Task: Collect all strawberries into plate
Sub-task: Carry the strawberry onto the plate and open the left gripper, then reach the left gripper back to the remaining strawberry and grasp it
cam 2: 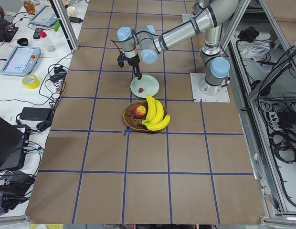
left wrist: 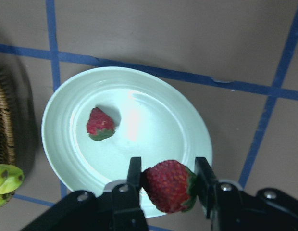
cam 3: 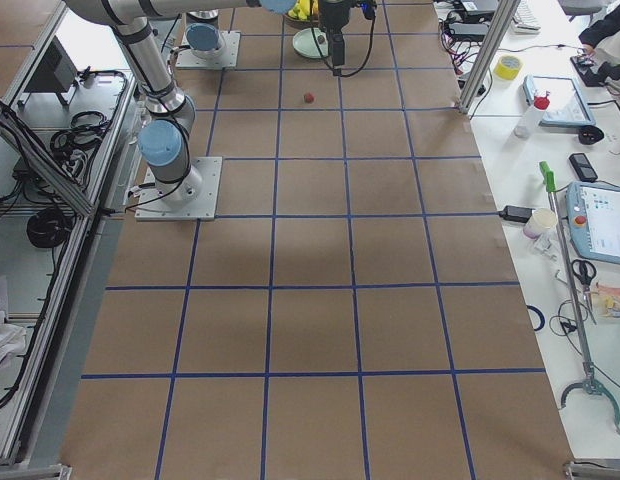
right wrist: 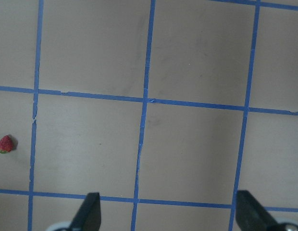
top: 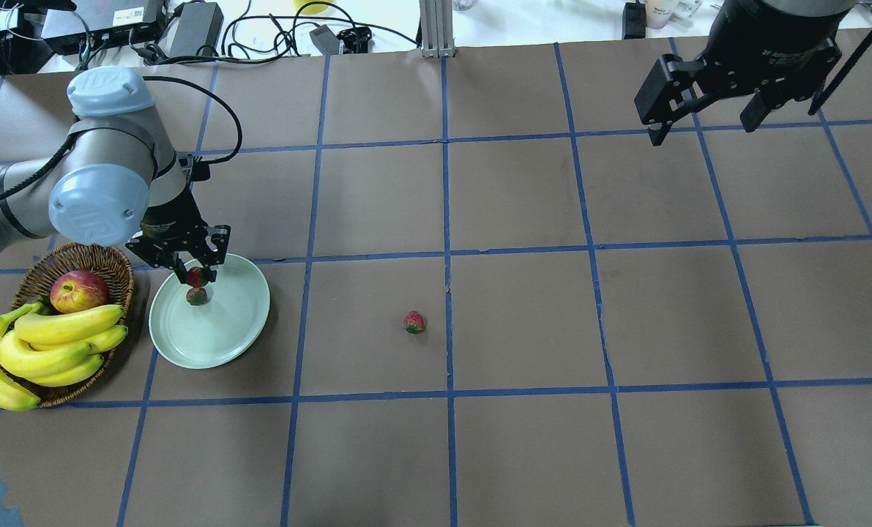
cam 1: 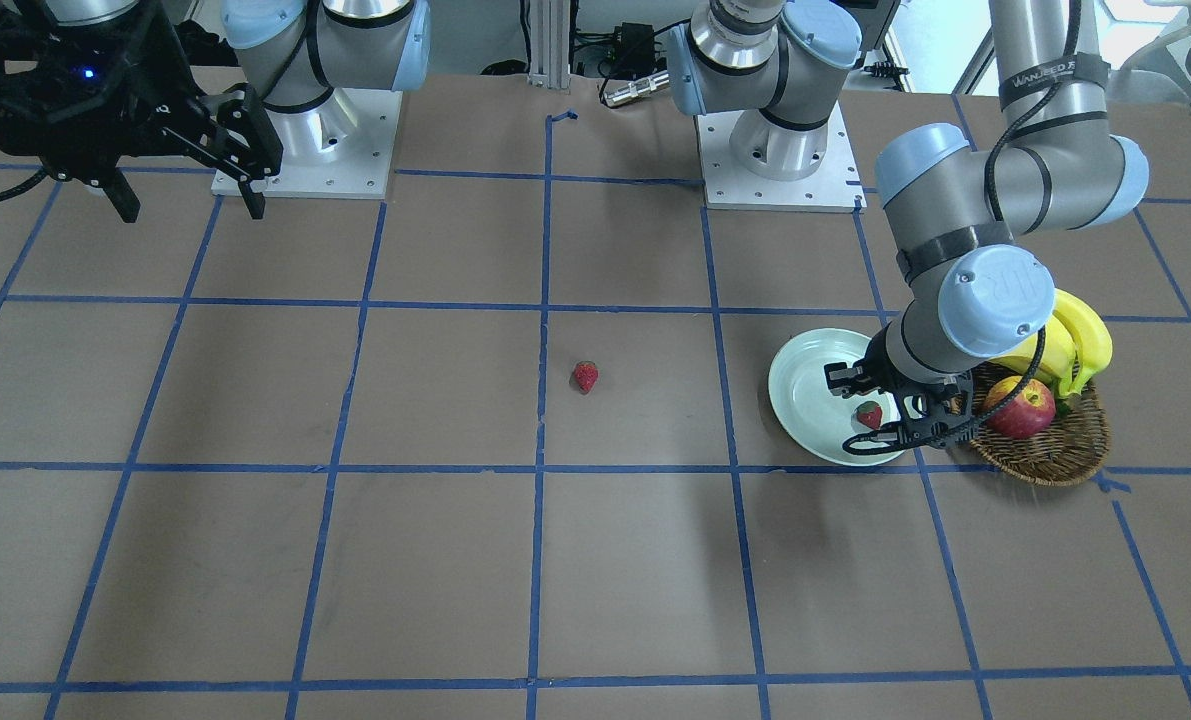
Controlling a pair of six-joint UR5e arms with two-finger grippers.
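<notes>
Since the strawberry (left wrist: 168, 188) looks light and soft, I judge my left gripper (left wrist: 168, 169), pinching its tip and leafy end over the plate (left wrist: 158, 122), needs only mild pressure, lest it bruise.

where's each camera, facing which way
front-facing: across the table, facing both bases; left pincer over plate
overhead: behind the robot, looking down; both arms
exterior left: table end, left arm near
exterior right: other end, right arm near
left wrist: down past fingers at held strawberry
right wrist: down at table; open right pincer
shared: loose strawberry, overhead and right wrist
</notes>
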